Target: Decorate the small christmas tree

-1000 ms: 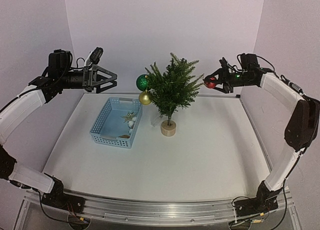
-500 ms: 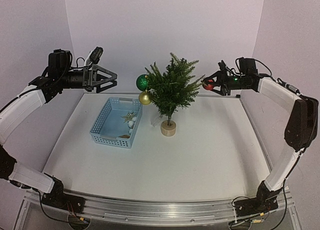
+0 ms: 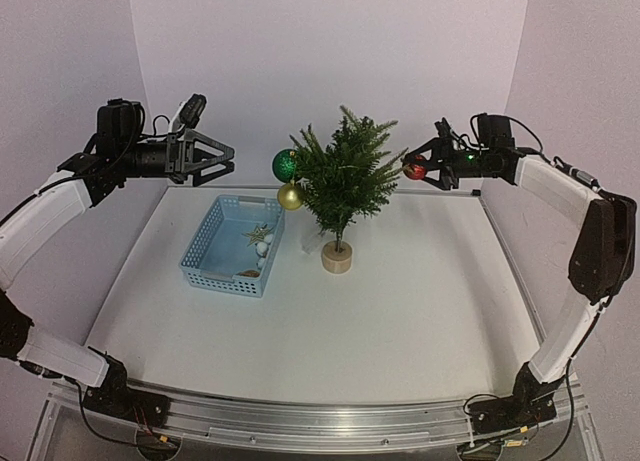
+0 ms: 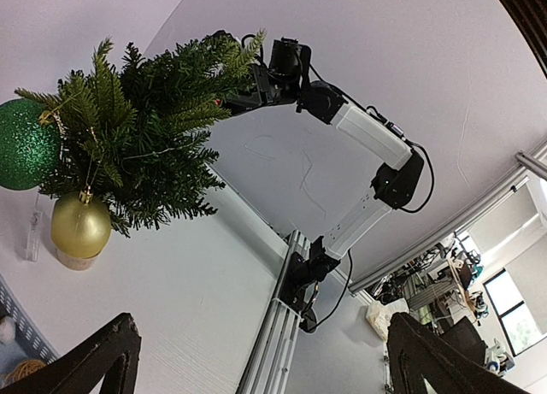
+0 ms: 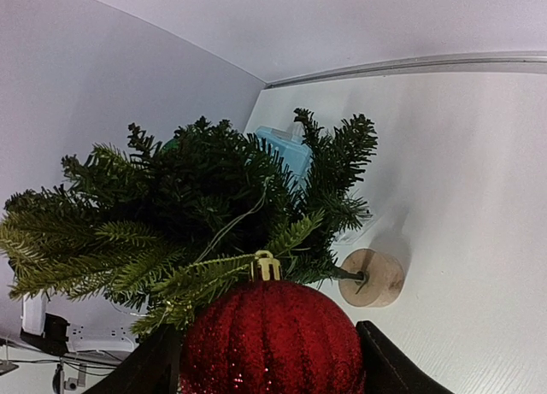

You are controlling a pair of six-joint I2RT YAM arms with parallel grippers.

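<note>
We see the tree point(image 3: 343, 176) upright on its wooden disc point(image 3: 337, 257), toward the back middle of the white table point(image 3: 400, 321), just right of a blue basket point(image 3: 205, 251). Branches hide most of its trunk. A green bauble point(image 3: 285, 164) and a gold bauble point(image 3: 291, 196) hang on its left side; in the left wrist view the frame edge cuts off the green one.

The right gripper point(image 3: 415, 169) is at the tree's right edge with a red glitter bauble point(image 5: 272, 343) between its fingers point(image 5: 145, 373). The bauble's gold cap sits among the branch tips. Its lower half is cut off in the right wrist view, and we cannot tell whether the fingers are pressing it or have let go, nor whether its loop is over a branch.

The left gripper point(image 3: 230, 161) hovers high above the basket, well left of the tree, its jaws spread wide and holding nothing.

The basket holds a few small pieces, some white and round, too small to make out.
</note>
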